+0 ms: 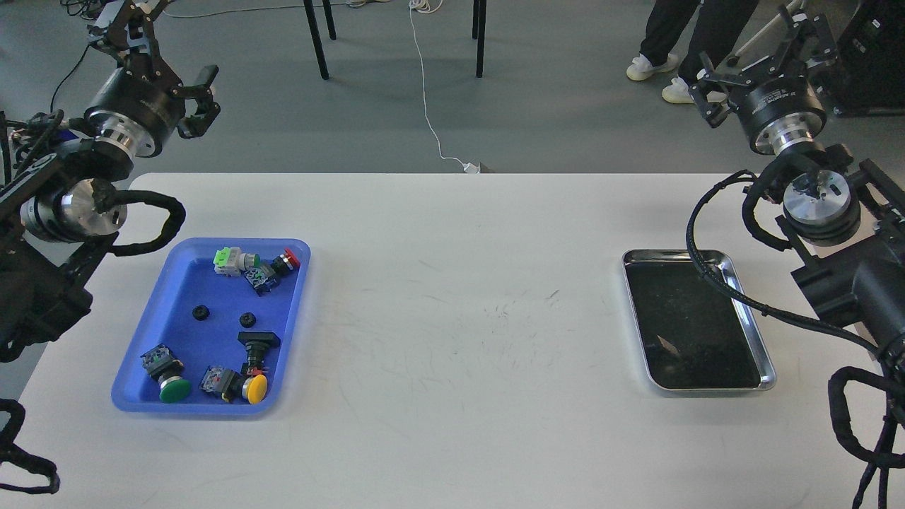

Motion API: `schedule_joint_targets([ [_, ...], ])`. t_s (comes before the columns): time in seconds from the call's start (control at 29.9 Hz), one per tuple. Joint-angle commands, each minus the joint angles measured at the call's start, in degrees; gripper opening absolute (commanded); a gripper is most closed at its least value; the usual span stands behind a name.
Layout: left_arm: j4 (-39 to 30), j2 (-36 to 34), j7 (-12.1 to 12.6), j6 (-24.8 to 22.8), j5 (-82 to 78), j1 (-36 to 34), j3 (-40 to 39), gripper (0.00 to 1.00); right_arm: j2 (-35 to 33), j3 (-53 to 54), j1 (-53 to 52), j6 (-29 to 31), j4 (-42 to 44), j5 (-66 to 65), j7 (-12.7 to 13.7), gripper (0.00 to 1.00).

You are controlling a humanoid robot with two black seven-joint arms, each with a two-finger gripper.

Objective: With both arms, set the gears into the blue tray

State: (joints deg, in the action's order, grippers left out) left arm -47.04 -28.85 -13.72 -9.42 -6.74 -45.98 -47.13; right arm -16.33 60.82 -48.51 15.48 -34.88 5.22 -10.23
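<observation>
Two small black gears [201, 312] [247, 319] lie side by side in the middle of the blue tray [145, 339] at the table's left. My left gripper [152, 49] is raised high beyond the far left table corner, open and empty. At the upper right, past the table's far edge, my right gripper [767, 46] is also lifted, with its fingers spread and nothing between them. Both are well away from the tray.
Several coloured-cap push-button switches [247, 265] [233, 382] share the blue tray. A shiny silver tray [749, 311] with a dark bottom rests at the table's right. A person's legs [682, 49] and chair legs stand on the floor behind.
</observation>
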Motion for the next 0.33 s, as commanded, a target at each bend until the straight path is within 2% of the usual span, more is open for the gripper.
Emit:
schedule_joint_targets([
  [0.0, 3.62, 3.97, 0.36, -3.14, 5.32, 0.01, -5.42, 0.98, 2.62, 2.64, 0.0, 2.62, 3.58, 0.4, 0.3, 0.99],
  [0.3, 3.89, 8.02, 0.27, -3.68, 10.52, 2.47, -5.34, 0.98, 3.59, -2.01, 0.09, 3.94, 6.4, 0.93, 0.39, 0.99],
])
